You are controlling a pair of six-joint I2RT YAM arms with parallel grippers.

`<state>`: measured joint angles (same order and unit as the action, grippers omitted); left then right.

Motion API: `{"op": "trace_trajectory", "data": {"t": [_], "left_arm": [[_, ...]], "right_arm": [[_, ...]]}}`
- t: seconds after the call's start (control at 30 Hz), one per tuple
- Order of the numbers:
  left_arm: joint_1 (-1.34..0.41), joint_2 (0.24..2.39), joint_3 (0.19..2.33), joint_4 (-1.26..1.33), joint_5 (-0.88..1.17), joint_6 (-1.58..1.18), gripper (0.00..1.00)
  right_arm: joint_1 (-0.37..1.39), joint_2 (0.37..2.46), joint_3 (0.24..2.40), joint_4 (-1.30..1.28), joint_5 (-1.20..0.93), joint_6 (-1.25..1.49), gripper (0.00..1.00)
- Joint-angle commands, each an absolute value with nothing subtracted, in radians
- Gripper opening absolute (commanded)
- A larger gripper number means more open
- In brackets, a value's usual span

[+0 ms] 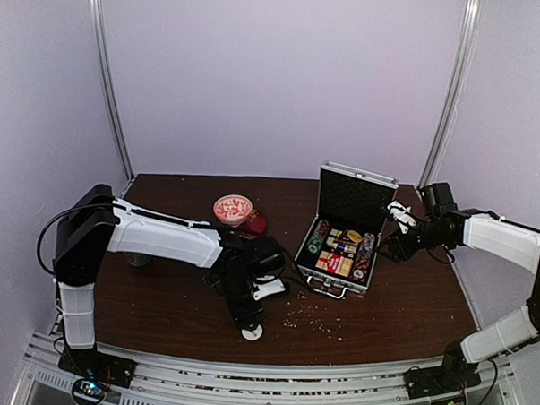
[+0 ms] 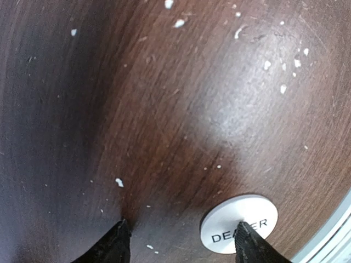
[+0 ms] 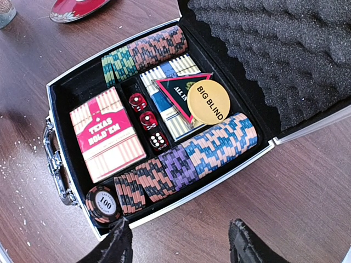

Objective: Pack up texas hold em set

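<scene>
Left gripper [image 2: 181, 241], spread, is hovering at the disc [image 2: 239, 224]; right gripper [image 3: 181, 241], spread, is overlooking the case [image 3: 82, 90], handle [image 1: 327, 287] pointing nearward.

We are seeing soft overhead light. In the left wrist view, pale glare is shining off the dark brown wooden tabletop [image 2: 236, 120] while its left side is lying in shadow.

Overhead rear; wrist close-ups; shared briefcase [image 1: 355, 197]
</scene>
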<state>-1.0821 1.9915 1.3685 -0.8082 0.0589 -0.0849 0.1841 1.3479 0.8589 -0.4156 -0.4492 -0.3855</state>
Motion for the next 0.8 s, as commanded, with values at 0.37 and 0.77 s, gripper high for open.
{"op": "trace_trajectory", "data": {"t": [0.37,0.77], "left_arm": [[-1.086,1.926,1.361,-0.812,0.172,-0.110,0.84],[-1.125,1.933,1.343,-0.804,0.117,-0.094,0.77]], "right_arm": [[0.178,1.354,0.862,-0.425,-0.469,-0.394,0.61],[0.178,1.371,0.867,-0.430,-0.476,-0.399,0.61]]}}
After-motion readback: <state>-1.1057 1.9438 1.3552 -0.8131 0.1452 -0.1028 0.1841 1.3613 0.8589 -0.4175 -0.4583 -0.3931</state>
